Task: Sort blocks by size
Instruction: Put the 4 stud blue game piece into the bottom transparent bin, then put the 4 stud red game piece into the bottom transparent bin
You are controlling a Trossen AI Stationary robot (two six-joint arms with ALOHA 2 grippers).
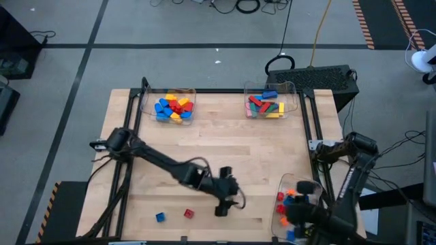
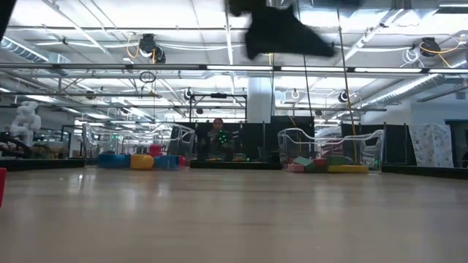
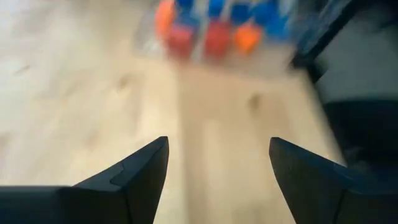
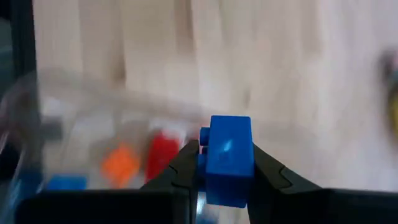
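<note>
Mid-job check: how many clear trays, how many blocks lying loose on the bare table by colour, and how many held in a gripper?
Clear trays: 3
Loose blue block on the table: 1
Loose red block on the table: 1
Held blue block, in the right gripper: 1
Total: 6

The left arm reaches from the table's left edge diagonally across the wooden top toward the near middle. Its wrist is bent downward, and the dark two-finger left gripper (image 1: 223, 207) hangs well above the surface. Its fingers (image 3: 140, 177) stand wide apart with nothing between them. The right arm is folded at the near right corner of the table. The dark right gripper (image 4: 224, 177) has its fingers closed on a small blue plastic toy brick (image 4: 229, 158).
</note>
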